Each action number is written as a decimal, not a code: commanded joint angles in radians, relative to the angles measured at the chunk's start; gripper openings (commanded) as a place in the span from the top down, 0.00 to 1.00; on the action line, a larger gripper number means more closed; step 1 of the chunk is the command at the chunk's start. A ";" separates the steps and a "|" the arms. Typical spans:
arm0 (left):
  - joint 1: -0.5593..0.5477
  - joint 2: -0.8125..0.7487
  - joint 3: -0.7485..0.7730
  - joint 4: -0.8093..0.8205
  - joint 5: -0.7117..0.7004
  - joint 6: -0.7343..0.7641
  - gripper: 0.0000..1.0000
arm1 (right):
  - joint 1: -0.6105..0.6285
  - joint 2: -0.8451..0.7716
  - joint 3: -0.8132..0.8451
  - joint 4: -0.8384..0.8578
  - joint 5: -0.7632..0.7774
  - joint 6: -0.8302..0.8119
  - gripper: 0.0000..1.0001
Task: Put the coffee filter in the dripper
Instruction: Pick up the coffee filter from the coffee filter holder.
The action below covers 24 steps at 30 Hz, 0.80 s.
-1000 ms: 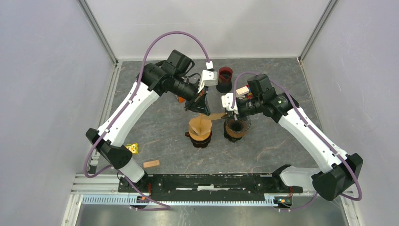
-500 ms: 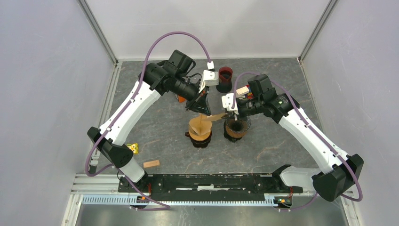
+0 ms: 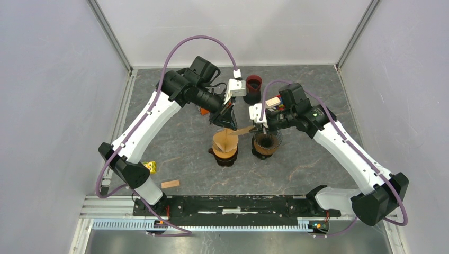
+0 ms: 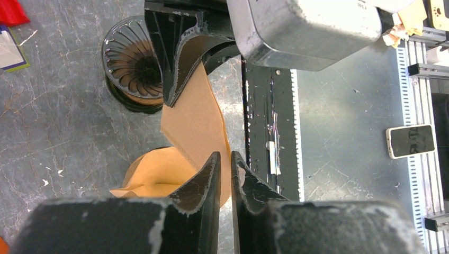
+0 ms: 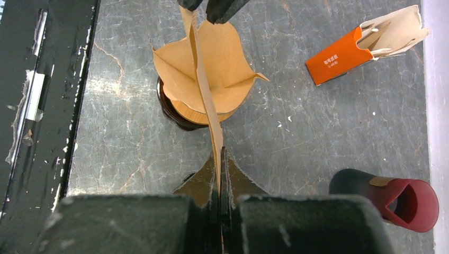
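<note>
A dark red cup point(image 3: 253, 85) sits far centre on the table point(image 3: 174, 145). An orange box point(image 5: 343, 54) lies to its left. Near left lie a yellow packet point(image 3: 150, 167) and a wooden block point(image 3: 170, 184).

**Grey marbled table, several things on it**

From the centre of the table point(image 3: 174, 143), a dark dripper point(image 3: 266, 146) sits at four o'clock. A holder stacked with paper filters point(image 3: 225, 151) is at six, a red cup point(image 3: 253, 87) at one and an orange box point(image 5: 339, 57) at ten. A yellow packet point(image 3: 150, 167) and a wooden block point(image 3: 170, 184) lie towards eight.
</note>
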 commanded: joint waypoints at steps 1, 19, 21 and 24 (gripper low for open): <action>0.002 -0.009 -0.007 0.031 0.025 -0.008 0.81 | 0.001 0.006 0.022 0.021 -0.004 0.015 1.00; -0.015 0.002 -0.007 0.034 -0.015 -0.010 0.76 | 0.001 0.003 0.017 0.044 0.014 0.057 1.00; -0.017 0.003 -0.010 0.034 -0.015 -0.011 0.74 | 0.001 0.004 0.015 0.056 0.021 0.074 1.00; -0.020 -0.001 -0.026 0.049 -0.015 -0.019 0.72 | 0.001 0.007 0.017 0.065 0.032 0.088 1.00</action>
